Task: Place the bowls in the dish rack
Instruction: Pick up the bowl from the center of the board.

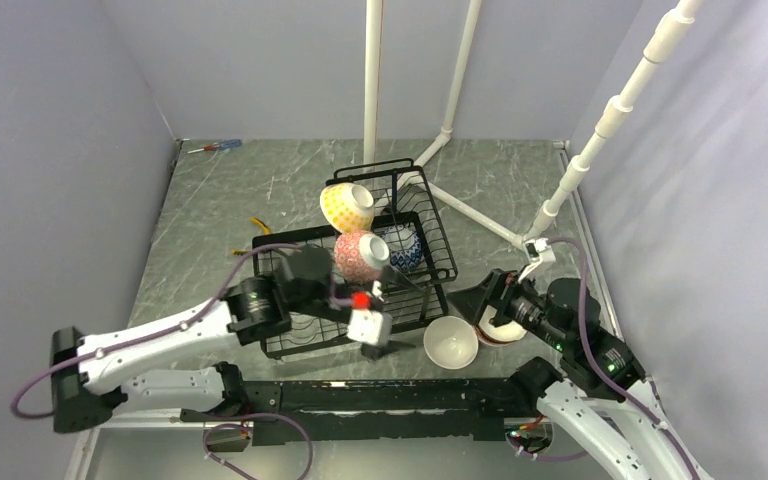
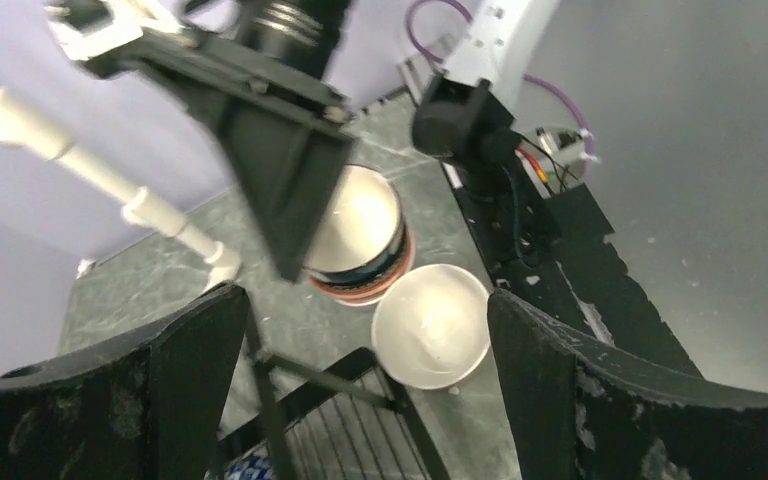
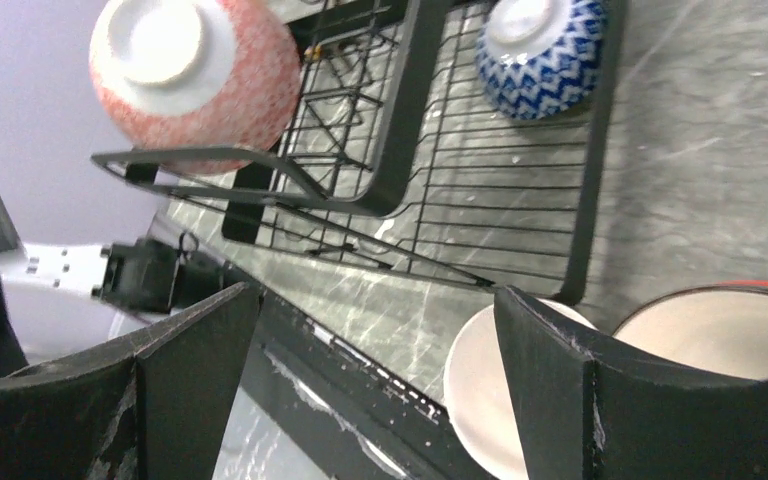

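Observation:
The black wire dish rack (image 1: pixel 305 340) stands mid-table. A yellow dotted bowl (image 1: pixel 346 205) and a pink-red bowl (image 1: pixel 361 255) rest on its upper basket, and a blue-white zigzag bowl (image 1: pixel 405 250) lies in the base. A white bowl (image 1: pixel 450 342) sits on the table at the rack's front right corner. Next to it is a stack of bowls (image 1: pixel 505 330). My left gripper (image 1: pixel 397 315) is open and empty over that corner, facing the white bowl (image 2: pixel 430 325). My right gripper (image 1: pixel 482 297) is open in the air, well above the white bowl and the stack.
White pipe frame legs (image 1: pixel 372 80) rise behind and to the right of the rack. A blue-handled screwdriver (image 1: pixel 215 146) lies at the far left corner. A small yellow item (image 1: pixel 260 224) lies left of the rack. Grey walls close in on both sides.

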